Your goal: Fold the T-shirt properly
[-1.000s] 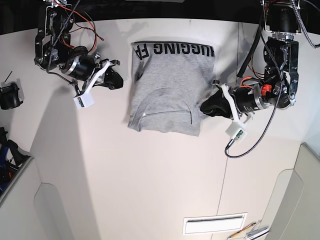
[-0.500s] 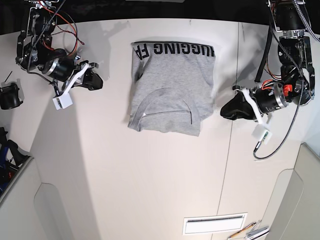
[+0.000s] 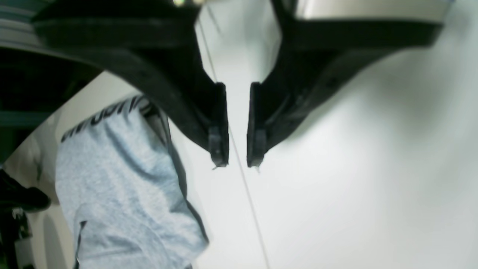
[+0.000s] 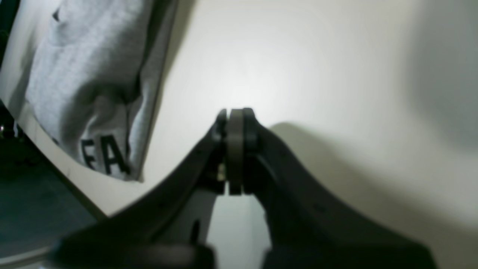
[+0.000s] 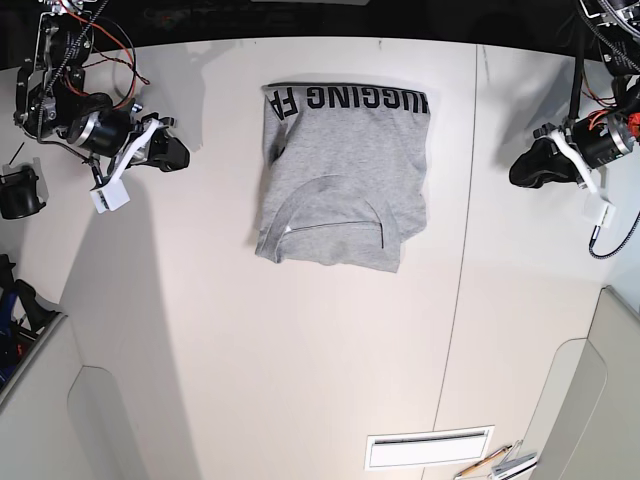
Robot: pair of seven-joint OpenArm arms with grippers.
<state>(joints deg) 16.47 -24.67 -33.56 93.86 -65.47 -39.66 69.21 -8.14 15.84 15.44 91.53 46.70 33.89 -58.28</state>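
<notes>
A heather-grey T-shirt (image 5: 342, 178) lies folded on a white table (image 5: 300, 360), toward the far middle of the overhead view. It forms a rough rectangle, slightly wider at the far edge. Along that far edge runs a band of bold black capital lettering, partly readable, with letters cut off by the fold at the left end. On the plain grey upper layer, the curved ribbed collar shows as an arc in the near half. The near edge is a little uneven, and the right near corner bulges outward slightly. A few soft creases run down the left side.

The left gripper (image 5: 527, 170) hangs above the table at the right edge of the overhead view, well apart from the shirt. Its wrist camera shows the two black fingers (image 3: 218, 127) with a narrow gap between them and nothing held; a thin table seam runs beneath.

The right gripper (image 5: 180, 157) sits at the far left of the overhead view, also well clear of the shirt. Its wrist camera shows the jaws pressed fully together, empty, with the lettered corner of the shirt visible off to one side.

No containers can be made out on the table.
</notes>
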